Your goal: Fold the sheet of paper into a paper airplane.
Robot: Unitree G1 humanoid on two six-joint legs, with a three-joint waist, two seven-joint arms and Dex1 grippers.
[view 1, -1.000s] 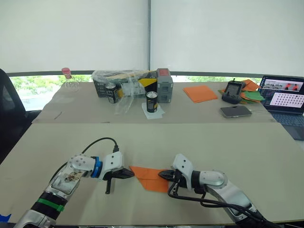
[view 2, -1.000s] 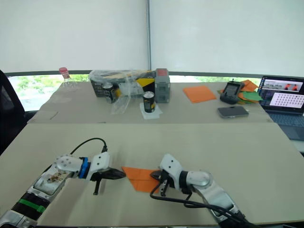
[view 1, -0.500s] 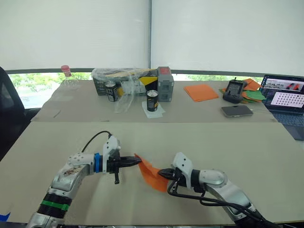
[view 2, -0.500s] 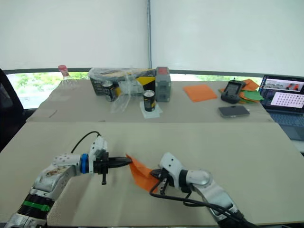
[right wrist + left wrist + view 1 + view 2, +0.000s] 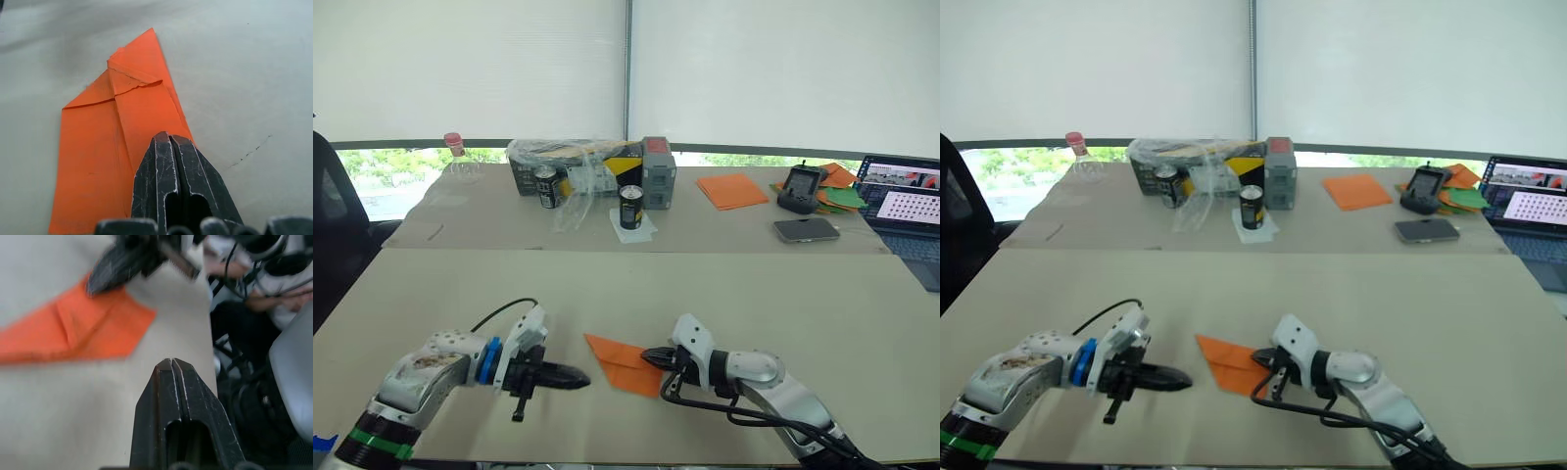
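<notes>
With my right pincer [image 5: 651, 356] pressed together on the right part of the folded sheet of paper [image 5: 625, 363] lying flat on the table [image 5: 783, 304] and my left pincer [image 5: 578, 376] together just beside its point (touching nothing), a careless nudge could spring the creases.

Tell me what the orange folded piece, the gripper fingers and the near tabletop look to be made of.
The paper airplane: thin matte orange paper, judging by its sharp creases and layered flaps lying flat. The right gripper fingers: hard black material, probably plastic or coated metal, with pale scuffs and scratches along the edges. The table: smooth matte beige surface, possibly laminate; its core cannot be told.
</notes>
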